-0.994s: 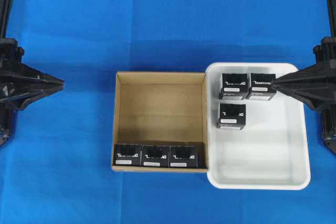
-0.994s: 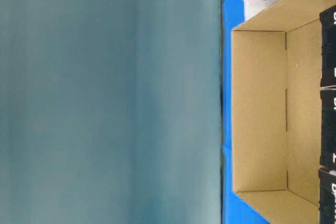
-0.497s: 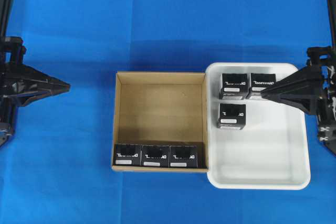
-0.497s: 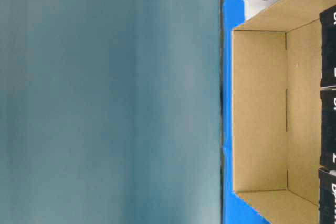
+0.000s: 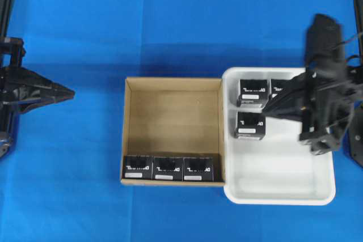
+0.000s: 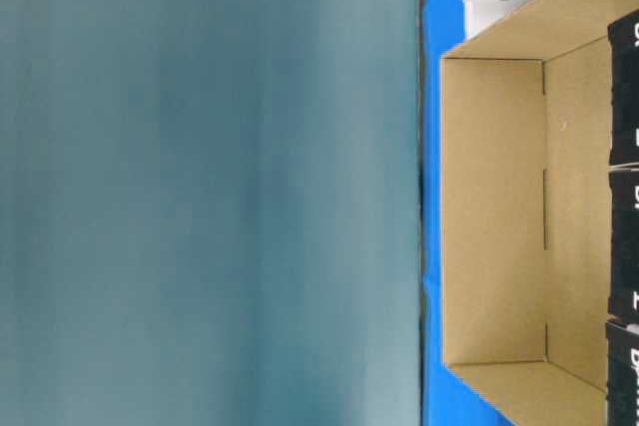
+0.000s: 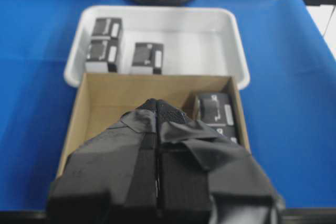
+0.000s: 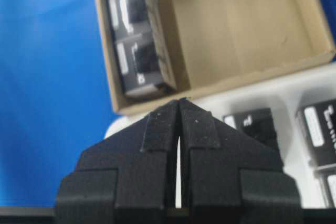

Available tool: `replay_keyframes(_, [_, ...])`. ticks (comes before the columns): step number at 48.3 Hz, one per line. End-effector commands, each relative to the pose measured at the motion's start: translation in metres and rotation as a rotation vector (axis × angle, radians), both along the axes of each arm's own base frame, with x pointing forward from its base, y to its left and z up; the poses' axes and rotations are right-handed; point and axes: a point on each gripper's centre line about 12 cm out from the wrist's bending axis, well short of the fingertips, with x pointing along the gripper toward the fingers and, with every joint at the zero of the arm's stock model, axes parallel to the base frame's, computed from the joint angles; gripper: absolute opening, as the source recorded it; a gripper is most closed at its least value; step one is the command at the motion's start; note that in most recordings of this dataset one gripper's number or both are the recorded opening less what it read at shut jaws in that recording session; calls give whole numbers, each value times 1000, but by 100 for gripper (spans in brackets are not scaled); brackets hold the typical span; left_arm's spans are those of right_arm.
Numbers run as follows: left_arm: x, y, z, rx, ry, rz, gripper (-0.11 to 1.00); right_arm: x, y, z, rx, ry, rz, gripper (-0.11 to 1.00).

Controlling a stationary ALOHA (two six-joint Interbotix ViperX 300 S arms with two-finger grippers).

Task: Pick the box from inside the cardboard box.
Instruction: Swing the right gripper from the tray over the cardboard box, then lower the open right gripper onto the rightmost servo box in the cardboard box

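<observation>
Spreading under everything is the blue worktop (image 5: 85, 168), and on it sits the cardboard box (image 5: 173, 131), the large brown carton with low walls, pressed up against a white tray (image 5: 283, 196) on its right in the overhead view. Most of the carton's floor is bare. Its three black boxes stand in a tight row along the near wall, side by side and touching, so the row's long axis runs left to right in that view. Three more identical boxes sit in the tray, and those are not the ones wanted.

Of the row, the end box (image 5: 198, 169) nearest the tray looks to me the likeliest pick. The right hand (image 5: 266, 113) hangs over the tray's inner part, above the boxes there, so this end box lies leftward and toward the near edge from it, just across the carton's shared wall. The left hand (image 5: 71, 91) is out over bare worktop, well apart from the carton, so I judge the right arm the nearer.

Both hands are clenched and empty: each wrist view shows the fingers pressed together with barely a slit between, touching nothing. The right hand would need to spread its fingers before coming down around a box.
</observation>
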Motion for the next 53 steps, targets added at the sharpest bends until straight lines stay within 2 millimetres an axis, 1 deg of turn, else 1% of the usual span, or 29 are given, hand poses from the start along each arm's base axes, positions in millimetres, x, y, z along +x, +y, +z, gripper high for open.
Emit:
replay_keyframes(1, [2,0,12,3,-14,2,-7,15,3,11,15,60,18,1])
replay_keyframes(7, [2,0,11,3,5,2,-7,33,7,8,28,199,45,1])
replay_keyframes(12, [2,0,10,3,11,2,-7,46,8,2,28,288,62,1])
replay_keyframes(20, [2,0,6,1,32,1,-7,68,9,-3,10,367,103,1])
replay_keyframes(30, [3,0,4,1,46,-2,-7,96,15,-14,-28,432,211,1])
replay_keyframes(39, [3,-1,4,1,46,-3,-7,121,25,-35,-55,496,313,1])
replay_keyframes(43, [2,-1,4,3,48,-4,-7,133,27,-48,-72,513,354,1])
replay_keyframes(47, [1,-1,4,3,54,-3,-7,141,30,-58,-83,529,387,1])
replay_keyframes(53, [-1,-1,5,1,52,-3,-7,147,31,-67,-82,545,399,1])
